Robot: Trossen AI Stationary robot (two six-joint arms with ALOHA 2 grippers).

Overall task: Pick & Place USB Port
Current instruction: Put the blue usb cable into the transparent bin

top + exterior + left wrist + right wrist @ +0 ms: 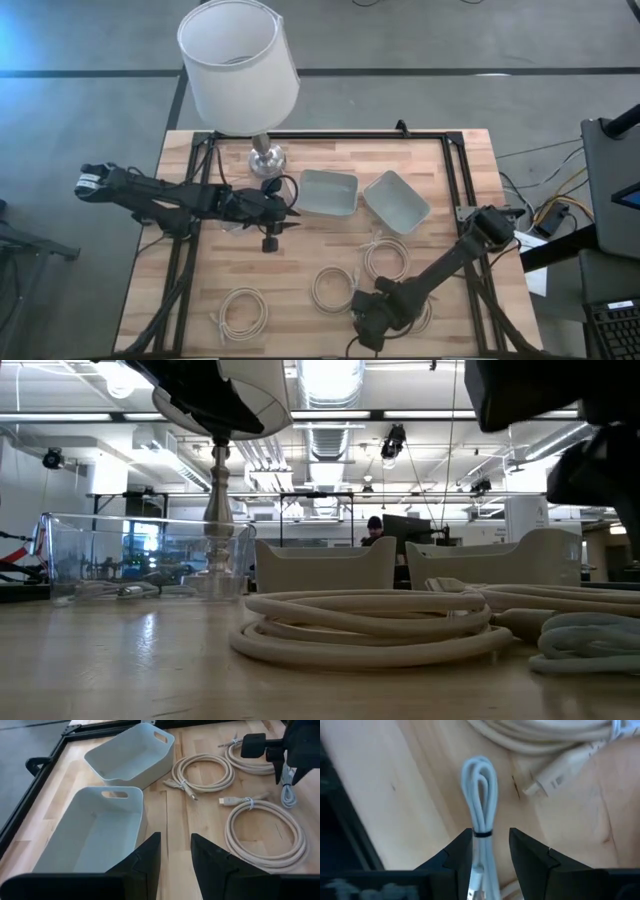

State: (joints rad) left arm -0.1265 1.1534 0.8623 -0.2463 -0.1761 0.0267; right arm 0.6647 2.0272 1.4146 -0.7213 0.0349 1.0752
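Note:
A small white cable bundle [481, 795], tied with a black band, lies on the wooden table near its front edge; it also shows in the left wrist view [286, 790] and the low view [590, 642]. My right gripper [491, 851] is low over it and open. One finger stands on each side of the bundle near the band, and the fingers lie along it. I cannot see them touching it. My left gripper [175, 855] hovers mid-table [278, 215] beside the near grey bin [95, 827]. It is open by a narrow gap and holds nothing.
Two grey bins [328, 192] [397, 202] sit side by side toward the far edge of the table. Several coiled beige cables [243, 312] [333, 288] [387, 258] lie toward the near edge. A lamp [240, 60] stands at the far edge. A clear box [140, 560] sits on the left.

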